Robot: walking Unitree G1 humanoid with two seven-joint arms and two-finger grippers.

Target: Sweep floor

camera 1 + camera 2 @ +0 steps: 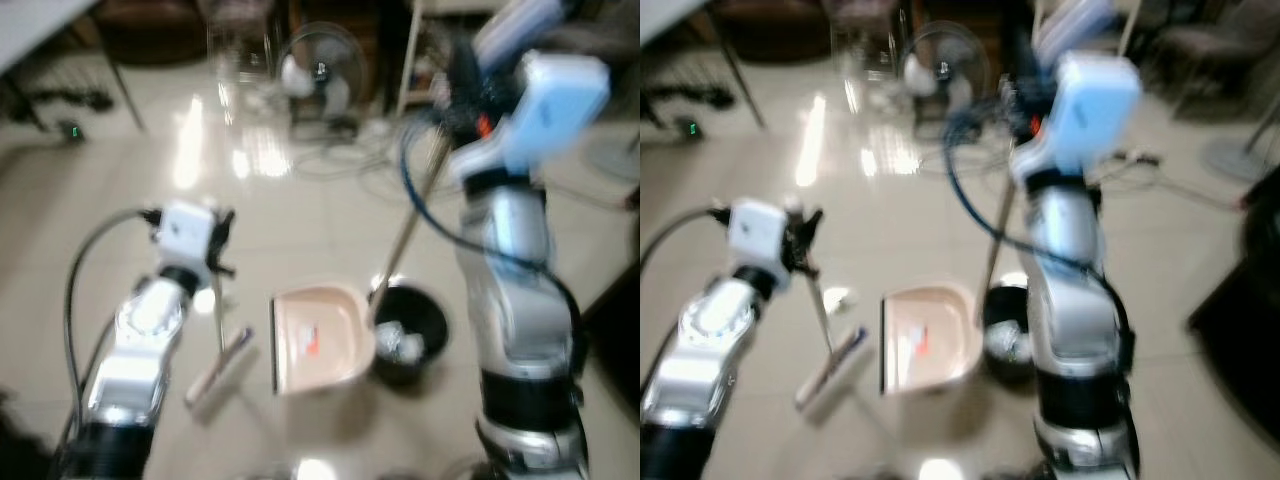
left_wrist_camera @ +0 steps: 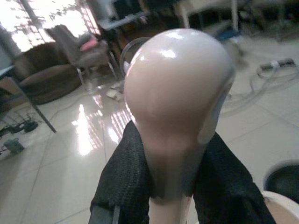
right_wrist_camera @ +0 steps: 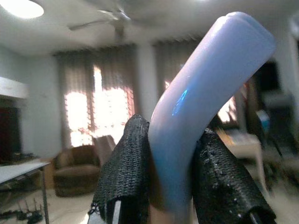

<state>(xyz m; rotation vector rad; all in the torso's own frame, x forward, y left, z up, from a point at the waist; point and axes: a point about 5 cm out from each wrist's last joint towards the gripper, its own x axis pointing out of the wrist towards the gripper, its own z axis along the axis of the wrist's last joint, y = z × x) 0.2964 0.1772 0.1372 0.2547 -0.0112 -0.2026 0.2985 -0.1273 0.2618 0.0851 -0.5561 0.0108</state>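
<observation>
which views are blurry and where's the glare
Both eye views are motion-blurred, the right eye worse; window glare streaks the glossy tiled floor behind the pink plastic dustpan. Left wrist view: the close pink rounded handle top is fairly sharp, background soft. Right wrist view: bright windows wash out behind the pale blue handle.

Hand broom [image 1: 218, 365]: short, pale head resting on the glossy tiled floor [image 1: 300, 210], thin shaft rising steeply to a rounded pinkish knob [image 2: 177, 93] clamped between black fingers [image 2: 121, 182]. Dustpan [image 1: 318, 338]: beige, held up off the floor just right of the broom head, dark front lip facing it, beside a black bin [image 1: 410, 335]; its long thin handle [image 1: 405, 235] slants upward to a pale blue bent grip [image 3: 205, 93].
</observation>
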